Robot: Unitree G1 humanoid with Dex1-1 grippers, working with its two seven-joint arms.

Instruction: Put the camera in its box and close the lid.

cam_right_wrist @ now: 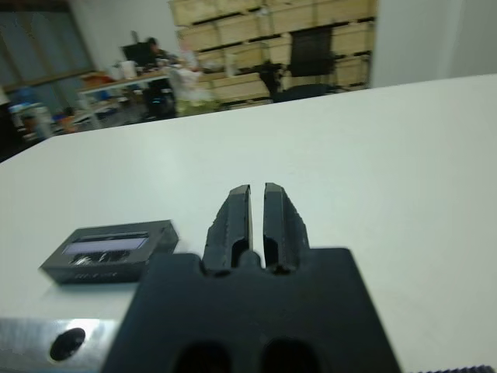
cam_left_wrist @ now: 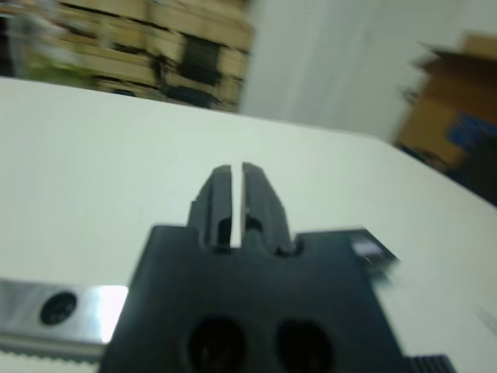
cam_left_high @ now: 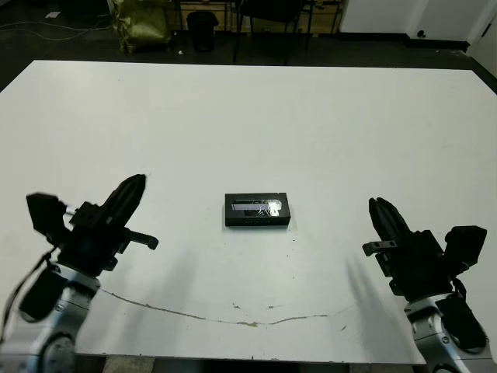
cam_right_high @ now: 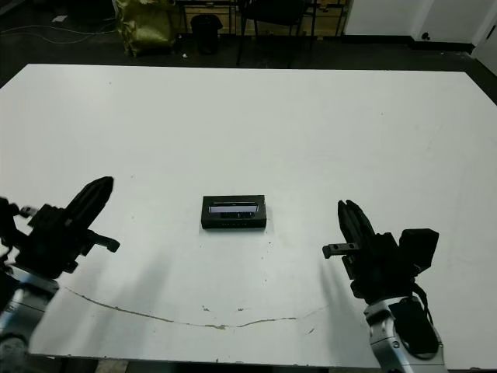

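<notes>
The box [cam_left_high: 257,210] lies in the middle of the white table as one black block, its dark walls showing on the near side. The lid [cam_left_high: 257,203] rests flat on top of it, glossy pale stripe facing up; the right wrist view shows the lid [cam_right_wrist: 105,245] the same way. The camera is hidden. My left gripper [cam_left_high: 138,183] hovers well to the left of the box, shut and holding nothing, its fingers [cam_left_wrist: 221,194] pressed together. My right gripper [cam_left_high: 377,204] hovers to the right of the box, also shut and holding nothing [cam_right_wrist: 257,188].
A thin brown crack line [cam_left_high: 233,311] runs across the table near its front edge. Beyond the far edge stand a yellow-green bag [cam_left_high: 140,23], a black bin [cam_left_high: 203,29] and chair legs. A person [cam_right_wrist: 151,48] sits far off in the room.
</notes>
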